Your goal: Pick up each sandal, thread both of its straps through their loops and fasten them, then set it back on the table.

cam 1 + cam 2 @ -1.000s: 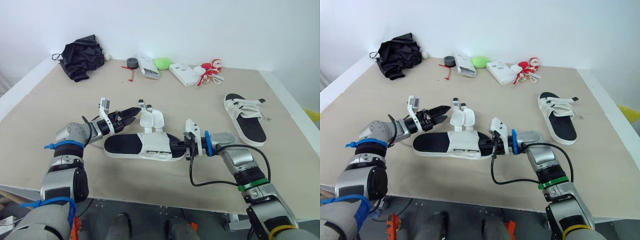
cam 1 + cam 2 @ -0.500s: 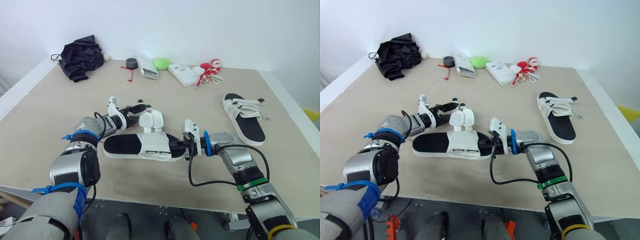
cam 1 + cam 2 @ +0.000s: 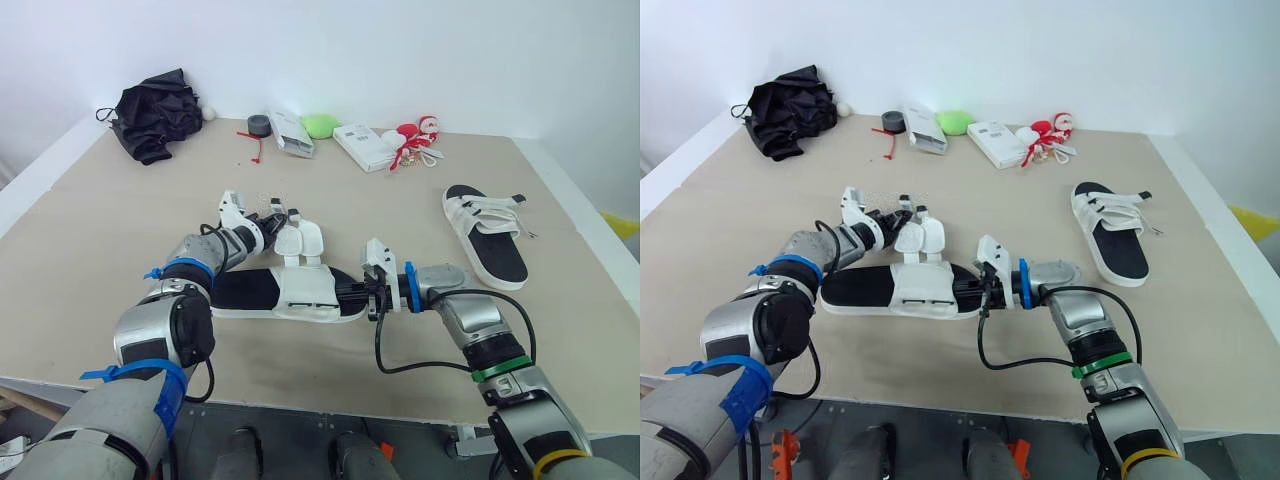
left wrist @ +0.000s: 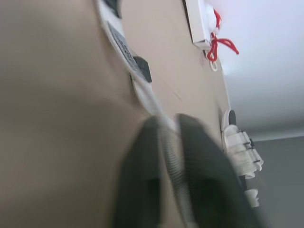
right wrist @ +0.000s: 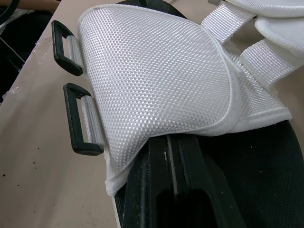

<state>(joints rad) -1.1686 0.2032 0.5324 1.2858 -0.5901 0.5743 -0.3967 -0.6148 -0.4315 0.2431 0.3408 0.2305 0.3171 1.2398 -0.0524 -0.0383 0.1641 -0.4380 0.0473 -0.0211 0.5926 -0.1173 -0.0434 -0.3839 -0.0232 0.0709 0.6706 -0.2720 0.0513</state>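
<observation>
Right wrist view gives you the target: two black loops [image 5: 78,118] on the edge of the sandal [image 5: 156,80]'s white mesh flap. The sandal lies flat on the table [image 3: 100,230], one end clamped by the right gripper [image 3: 368,293]. The left gripper [image 3: 268,216] is closing on a strap [image 4: 144,94] well short of its tip (blurred, but webbing runs between the fingers). Draw that strap across the flap, line its tip up with one loop, and feed it flat, untwisted. Both straps lie unfastened, splayed away from the loops.

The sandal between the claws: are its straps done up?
Undone: the black-soled white sandal's two white straps lie flopped open, outside their black plastic loops.
</observation>
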